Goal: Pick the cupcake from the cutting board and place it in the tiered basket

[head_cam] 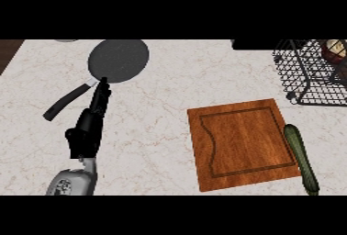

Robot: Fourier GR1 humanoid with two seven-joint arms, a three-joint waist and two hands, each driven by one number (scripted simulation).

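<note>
- The cupcake [333, 49] is off the board [243, 144]: I take the brownish, pale-topped round thing at the top right, behind the wires of the basket [308, 75], to be it, so it seems to sit in the basket already.
- The board's top is bare wood, with only its carved groove showing.
- My right robot hand shows nowhere, so I cannot tell whether it has let go or is clenched. If it is up by the basket, the good move is to lift it straight out without snagging the wires or tipping the basket.
- My left robot hand [89, 126] lies on the counter [156, 105] well to the left of the board, fingers straight and released, grasping nothing. Its fingertips [103, 82] point at the rim of a dark pan [119, 59], where its handle joins. I should hold it there and not nudge the pan.
- A cucumber [301, 158] lies just beside the board's right edge, clear of the basket.
- Hard to make out: the cupcake is cut by the frame's edge and crossed by wires, so I cannot tell which tier holds it or whether it stands upright. The basket runs off the right side.
</note>
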